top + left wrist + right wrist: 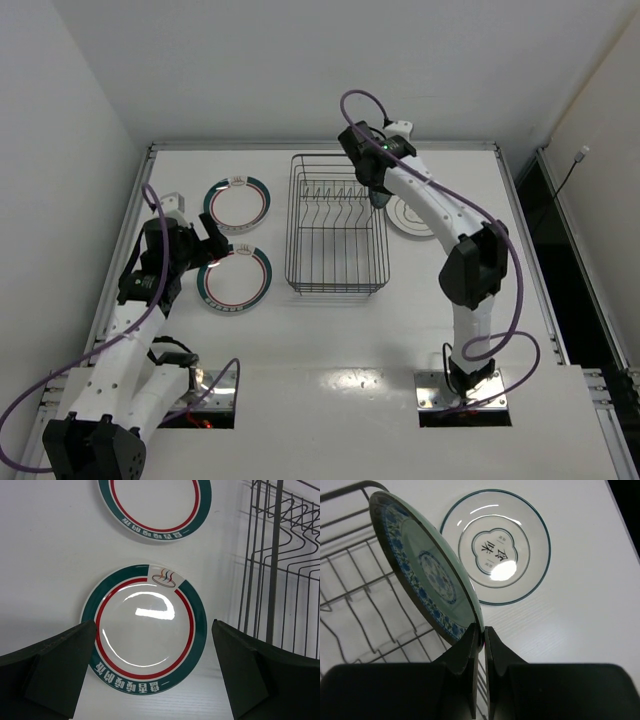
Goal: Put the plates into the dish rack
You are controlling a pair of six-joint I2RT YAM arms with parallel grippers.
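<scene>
While the arms' bases sit at the near edge of the table [330, 340], the left gripper [153, 624] hangs nearest, its fingers spread wide apart and holding nothing; it hovers above the near banded plate [145, 630], which lies flat on the table, left of the dish rack [338, 290] and a little apart from it. Just beyond lies the far banded plate [238, 203], also flat and untouched; no plate seems to stand in the rack, whose divider tines run in a row across its middle.

Farther back, the right gripper [483, 632] is clamped tight on the rim of the teal-blue plate [427, 570], holding it on edge and tilted at the rack's far right side, above the wires rather than seated in them; whether its lower edge touches the basket cannot be told. Beside the rack on the right, flat on the table, lies the plain white plate [495, 545] with its centre marks.

The step in hand looks like the first loading, the teal-blue plate going in; the next move calls for turning it upright in line with the tines, lowering it into a slot, and letting go only once it is seated; the left arm would then need to get a finger under a flat rim.
</scene>
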